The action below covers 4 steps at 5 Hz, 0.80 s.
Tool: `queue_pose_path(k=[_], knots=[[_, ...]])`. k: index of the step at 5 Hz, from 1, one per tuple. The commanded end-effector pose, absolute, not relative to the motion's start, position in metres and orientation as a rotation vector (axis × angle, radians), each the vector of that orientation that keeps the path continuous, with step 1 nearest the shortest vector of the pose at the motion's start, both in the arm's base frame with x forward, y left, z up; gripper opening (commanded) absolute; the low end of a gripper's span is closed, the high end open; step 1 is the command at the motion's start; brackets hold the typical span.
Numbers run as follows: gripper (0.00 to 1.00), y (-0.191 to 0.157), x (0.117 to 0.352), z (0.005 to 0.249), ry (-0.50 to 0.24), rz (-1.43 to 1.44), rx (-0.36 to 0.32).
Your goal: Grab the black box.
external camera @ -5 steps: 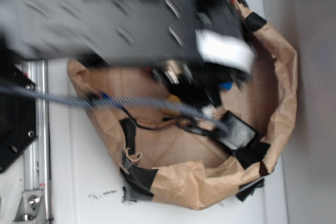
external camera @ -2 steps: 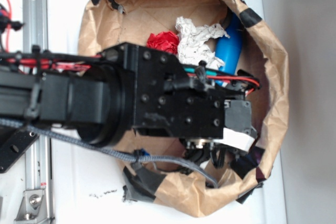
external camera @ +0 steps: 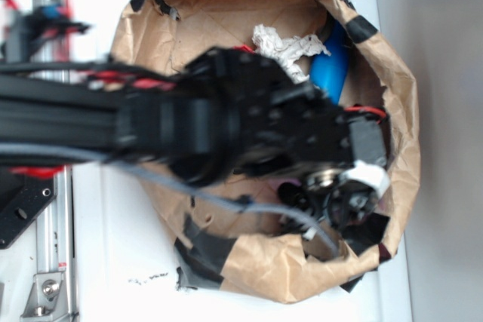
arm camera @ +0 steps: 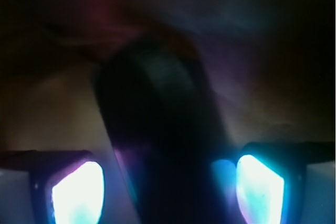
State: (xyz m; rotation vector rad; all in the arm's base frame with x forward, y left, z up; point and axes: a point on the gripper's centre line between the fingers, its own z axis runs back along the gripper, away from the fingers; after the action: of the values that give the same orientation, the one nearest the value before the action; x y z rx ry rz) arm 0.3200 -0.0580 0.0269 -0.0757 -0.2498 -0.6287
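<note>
In the wrist view the black box (arm camera: 157, 108) fills the middle as a dark, glossy, blurred shape and runs down between my two glowing fingertips (arm camera: 79, 192). My gripper (arm camera: 169, 182) is open, with a gap showing on each side of the box. In the exterior view my gripper (external camera: 339, 200) is down inside the brown paper bag (external camera: 400, 96) at its lower right. There the arm covers the box, so it does not show in that view.
A blue bottle (external camera: 332, 73) and crumpled white paper (external camera: 283, 47) lie in the bag's upper part. The bag walls stand close around the gripper on the right and below. Left of the bag are an aluminium rail (external camera: 53, 246) and a black plate (external camera: 19, 213).
A second ago the box lay exposed at the bag's lower right under a blurred arm. The arm has since swung over it and the gripper has come down around the box.
</note>
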Motion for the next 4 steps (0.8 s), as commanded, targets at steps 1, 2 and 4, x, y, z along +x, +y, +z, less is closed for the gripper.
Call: queue_pose_path(k=[1,2,4], knots=[[1.0,-0.089,0.333,0.028,-0.246,-0.713,-0.029],[0.0,-0.079,0.323,0.047,-0.267,-0.663,-0.053],[0.0,-0.041,0.306,0.123,-0.401,-0.509,-0.094]])
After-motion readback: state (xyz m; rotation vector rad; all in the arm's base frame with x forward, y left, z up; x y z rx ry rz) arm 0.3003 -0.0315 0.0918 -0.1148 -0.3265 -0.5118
